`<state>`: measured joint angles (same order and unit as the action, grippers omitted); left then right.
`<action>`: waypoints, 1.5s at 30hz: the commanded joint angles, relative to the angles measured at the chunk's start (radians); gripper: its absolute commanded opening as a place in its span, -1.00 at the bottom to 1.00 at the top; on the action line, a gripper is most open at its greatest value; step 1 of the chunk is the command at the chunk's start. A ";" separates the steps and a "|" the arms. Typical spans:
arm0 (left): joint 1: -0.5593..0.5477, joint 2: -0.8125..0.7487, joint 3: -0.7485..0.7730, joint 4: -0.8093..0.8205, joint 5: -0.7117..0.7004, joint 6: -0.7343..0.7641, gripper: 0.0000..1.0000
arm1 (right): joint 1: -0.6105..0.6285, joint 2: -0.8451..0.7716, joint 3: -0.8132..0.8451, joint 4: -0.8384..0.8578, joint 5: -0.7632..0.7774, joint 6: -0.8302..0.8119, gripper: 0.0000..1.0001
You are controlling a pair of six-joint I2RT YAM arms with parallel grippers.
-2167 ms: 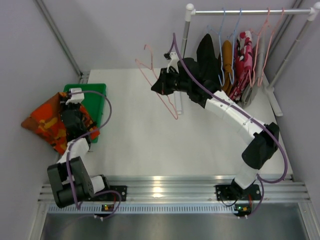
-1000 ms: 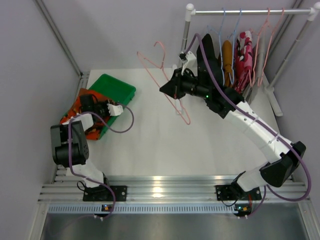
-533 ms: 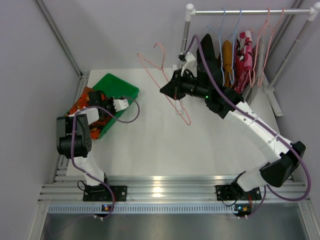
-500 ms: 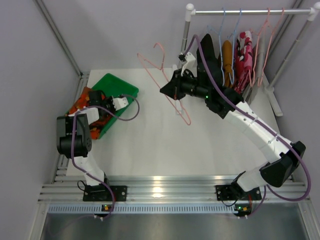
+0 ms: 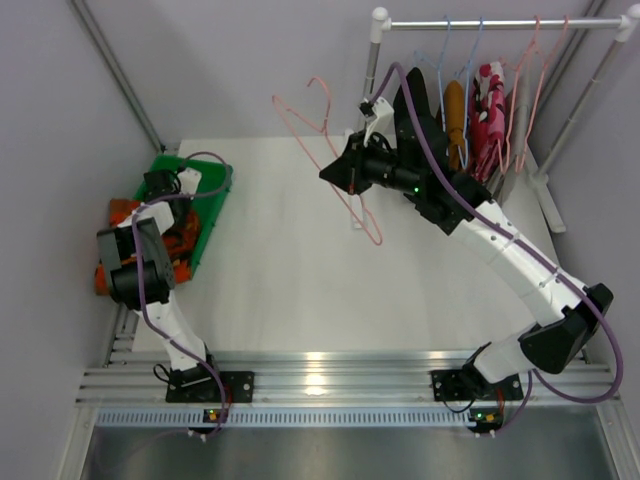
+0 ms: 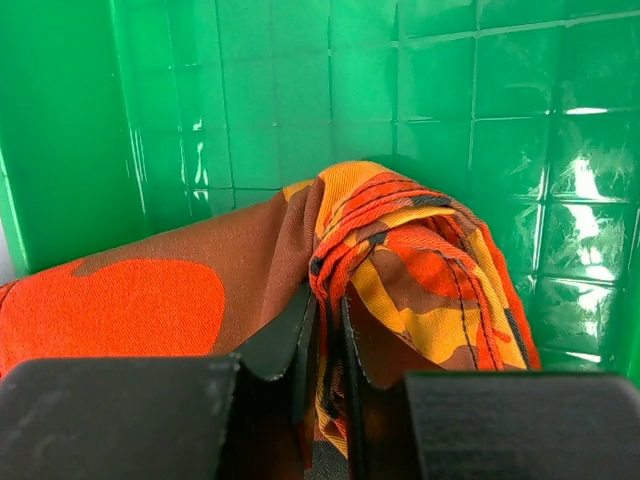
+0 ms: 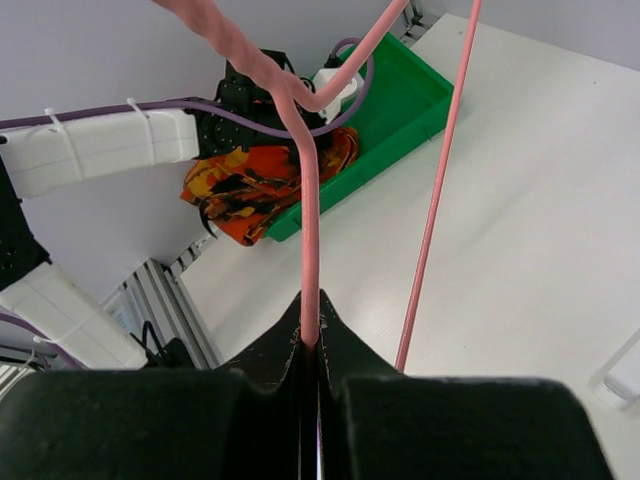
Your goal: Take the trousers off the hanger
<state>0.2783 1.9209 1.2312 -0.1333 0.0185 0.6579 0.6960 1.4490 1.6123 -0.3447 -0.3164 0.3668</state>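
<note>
- Left end effector (image 6: 325,310) clenched on orange trousers (image 6: 420,250) — inside the green bin (image 6: 300,80), seemingly tilted, at the bench (image 5: 300,290) left edge.
- Right end effector (image 7: 310,345) grips pink hanger (image 7: 310,220).

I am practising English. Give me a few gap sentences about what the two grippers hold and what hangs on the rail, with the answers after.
1. The right gripper is shut on an empty ___ hanger.
2. The left gripper pinches the orange patterned trousers inside a ___ bin.
3. The rail carries ___ pairs: black trousers, mustard-brown trousers and red-pink floral trousers.

Missing words: pink; green; three
</note>
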 commanded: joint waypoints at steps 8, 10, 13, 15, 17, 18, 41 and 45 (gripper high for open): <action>0.033 0.041 0.068 -0.307 -0.135 -0.294 -0.56 | -0.001 -0.028 0.026 0.036 0.004 -0.025 -1.00; 0.007 -0.012 0.016 -0.235 -0.156 -0.229 -0.59 | -0.001 -0.039 0.020 0.030 0.010 -0.029 -1.00; -0.049 -0.114 -0.053 -0.117 -0.205 -0.127 -0.51 | -0.003 -0.050 0.011 0.024 0.010 -0.043 -1.00; -0.082 -0.195 -0.116 -0.060 -0.258 -0.065 -0.31 | -0.003 -0.055 0.008 0.026 0.005 -0.048 -1.00; -0.128 -0.264 -0.151 -0.014 -0.264 -0.026 0.97 | -0.003 -0.058 0.008 0.029 0.004 -0.046 -1.00; -0.142 -0.282 -0.154 -0.015 -0.262 -0.005 0.97 | -0.003 -0.056 0.008 0.030 0.002 -0.045 -1.00; -0.179 -0.782 0.163 -0.471 0.344 -0.488 0.98 | -0.369 -0.513 -0.221 -0.143 -0.001 0.014 -1.00; -0.185 -0.819 0.146 -0.454 0.356 -0.537 0.98 | -0.447 -0.474 -0.195 -0.139 -0.042 0.033 -1.00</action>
<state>0.0986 1.1172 1.3941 -0.5697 0.3355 0.1848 0.2924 0.9298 1.3911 -0.4511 -0.3271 0.3771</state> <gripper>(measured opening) 0.989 0.003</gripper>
